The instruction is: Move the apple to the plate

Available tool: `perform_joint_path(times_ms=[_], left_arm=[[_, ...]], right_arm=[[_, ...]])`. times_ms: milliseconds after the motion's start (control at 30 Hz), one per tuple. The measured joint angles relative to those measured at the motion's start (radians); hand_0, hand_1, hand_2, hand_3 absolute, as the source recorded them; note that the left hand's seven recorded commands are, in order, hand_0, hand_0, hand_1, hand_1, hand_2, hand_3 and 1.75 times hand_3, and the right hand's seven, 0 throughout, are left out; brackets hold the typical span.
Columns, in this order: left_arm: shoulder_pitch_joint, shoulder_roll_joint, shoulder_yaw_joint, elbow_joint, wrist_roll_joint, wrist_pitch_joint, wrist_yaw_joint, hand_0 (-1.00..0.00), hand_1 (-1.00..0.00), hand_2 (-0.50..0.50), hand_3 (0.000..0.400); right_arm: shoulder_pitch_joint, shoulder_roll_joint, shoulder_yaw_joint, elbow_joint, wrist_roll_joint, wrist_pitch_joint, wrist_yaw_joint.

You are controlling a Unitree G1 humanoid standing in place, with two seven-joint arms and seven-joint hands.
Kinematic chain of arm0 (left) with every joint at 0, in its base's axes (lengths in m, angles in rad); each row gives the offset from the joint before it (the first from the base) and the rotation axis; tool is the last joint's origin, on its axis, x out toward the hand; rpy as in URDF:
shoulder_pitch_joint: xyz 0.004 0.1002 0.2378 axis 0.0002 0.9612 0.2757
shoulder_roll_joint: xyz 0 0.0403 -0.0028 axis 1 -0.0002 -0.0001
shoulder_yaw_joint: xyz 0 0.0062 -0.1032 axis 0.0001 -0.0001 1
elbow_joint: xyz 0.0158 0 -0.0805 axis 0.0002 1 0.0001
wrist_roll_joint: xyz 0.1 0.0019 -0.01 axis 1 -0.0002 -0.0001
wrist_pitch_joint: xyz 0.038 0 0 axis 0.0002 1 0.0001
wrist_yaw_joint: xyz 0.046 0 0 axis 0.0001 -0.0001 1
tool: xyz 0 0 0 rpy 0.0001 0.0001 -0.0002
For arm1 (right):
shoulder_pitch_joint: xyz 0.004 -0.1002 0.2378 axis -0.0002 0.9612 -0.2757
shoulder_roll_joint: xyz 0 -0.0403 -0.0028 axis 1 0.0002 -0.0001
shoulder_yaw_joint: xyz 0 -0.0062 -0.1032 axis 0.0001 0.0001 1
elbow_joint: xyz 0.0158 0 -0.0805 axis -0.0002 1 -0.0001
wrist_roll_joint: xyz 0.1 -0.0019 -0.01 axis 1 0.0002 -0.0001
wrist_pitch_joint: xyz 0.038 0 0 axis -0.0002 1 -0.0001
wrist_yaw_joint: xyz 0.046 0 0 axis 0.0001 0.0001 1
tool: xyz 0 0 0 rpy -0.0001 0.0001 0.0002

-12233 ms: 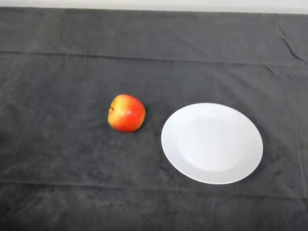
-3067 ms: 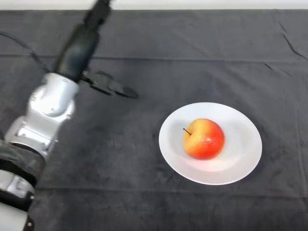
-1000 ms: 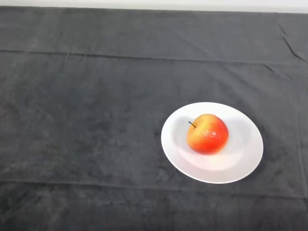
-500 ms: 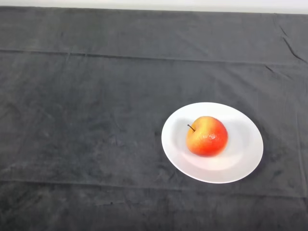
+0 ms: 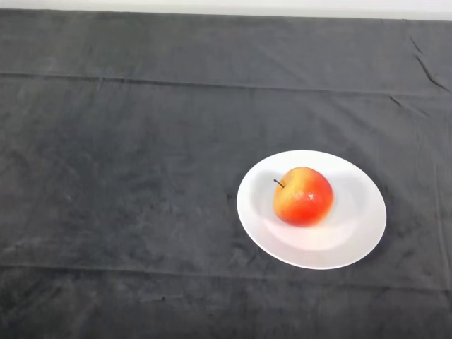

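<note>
- Resting on the white plate (image 5: pixel 360 229) in the head view, the apple (image 5: pixel 303 196) has hardly shifted from half a second ago; only its stem points a touch further left.
- Compared with twelve seconds ago, the apple has left the cloth and the plate now bears it.
- Apple: red-orange with a yellow patch on its left side, dark stem at upper left, sitting slightly left of the plate's middle.
- Dark creased cloth (image 5: pixel 127 176) covers the table all around the plate.
- No hand shows, so its state cannot be told.
</note>
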Motion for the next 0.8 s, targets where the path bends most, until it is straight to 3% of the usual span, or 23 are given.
perform_joint_path(times_ms=[800], left_arm=[[-0.002,0.000,0.000,0.015,0.015,-0.009,-0.012,0.00,0.00,0.00,0.000]], right_arm=[[0.000,0.000,0.0000,0.000,0.0000,0.000,0.0000]])
